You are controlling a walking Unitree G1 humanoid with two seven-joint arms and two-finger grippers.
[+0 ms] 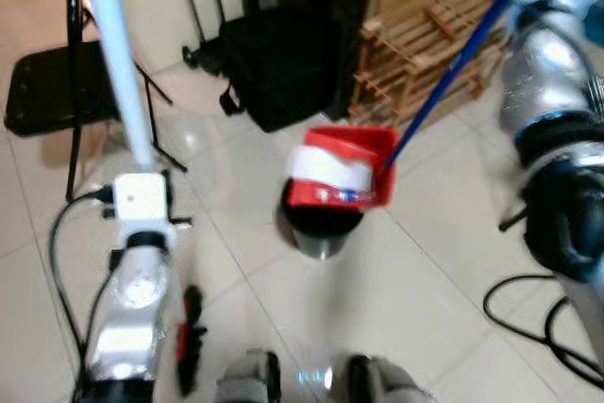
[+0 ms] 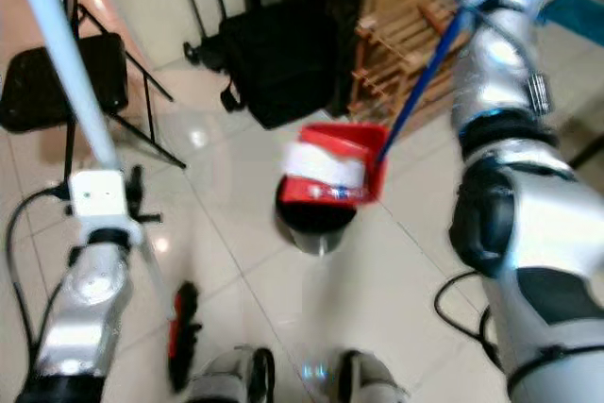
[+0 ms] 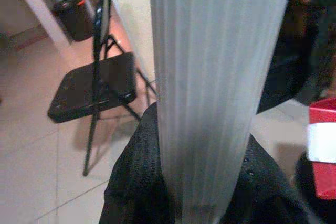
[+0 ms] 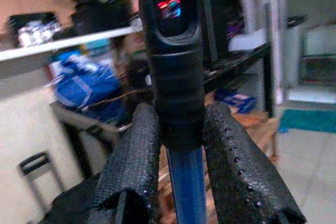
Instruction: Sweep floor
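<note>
Dustpan handle [image 4: 176,103] between right fingers [image 4: 239,171], broom pole [image 3: 215,93] against left fingers [image 3: 136,182]

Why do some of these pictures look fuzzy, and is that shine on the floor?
Both eye views are softly blurred: the red dustpan over the dark bin has smeared edges, and the pale tiles carry glare patches. Left wrist view: the white broom pole sits too close, out of focus. Right wrist view: the right tool's fingers on the black grip look sharper; the background shelves are hazy.

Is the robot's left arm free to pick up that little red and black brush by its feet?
Probably not right now. The left gripper is shut on the pale broom pole, so it is occupied, and the brush is the head of that broom, at the pole's lower end.
</note>
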